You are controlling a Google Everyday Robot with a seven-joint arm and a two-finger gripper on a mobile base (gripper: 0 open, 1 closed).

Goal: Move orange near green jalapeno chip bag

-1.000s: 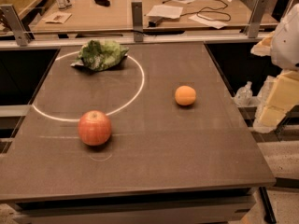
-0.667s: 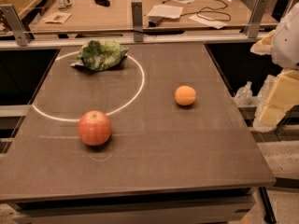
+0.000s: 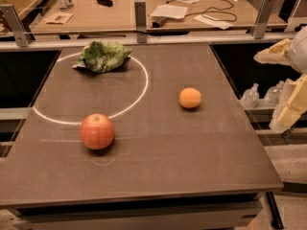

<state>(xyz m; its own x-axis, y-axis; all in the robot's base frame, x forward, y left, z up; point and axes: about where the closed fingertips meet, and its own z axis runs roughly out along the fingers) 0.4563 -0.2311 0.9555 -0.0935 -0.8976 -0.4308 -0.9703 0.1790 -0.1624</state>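
Note:
The orange (image 3: 190,98) is small and round and sits on the dark table (image 3: 158,176), right of centre. The green jalapeno chip bag (image 3: 102,56) lies crumpled at the far left of the table, inside a white circle line. My gripper (image 3: 291,104) shows as pale yellow parts at the right edge of the view, off the table's right side, well to the right of the orange and touching nothing.
A larger red-orange apple (image 3: 97,131) stands at the front left, on the white circle line (image 3: 139,95). A wooden desk (image 3: 144,13) with papers, cables and bottles lies behind a metal rail. Plastic bottles (image 3: 250,96) stand beyond the table's right edge.

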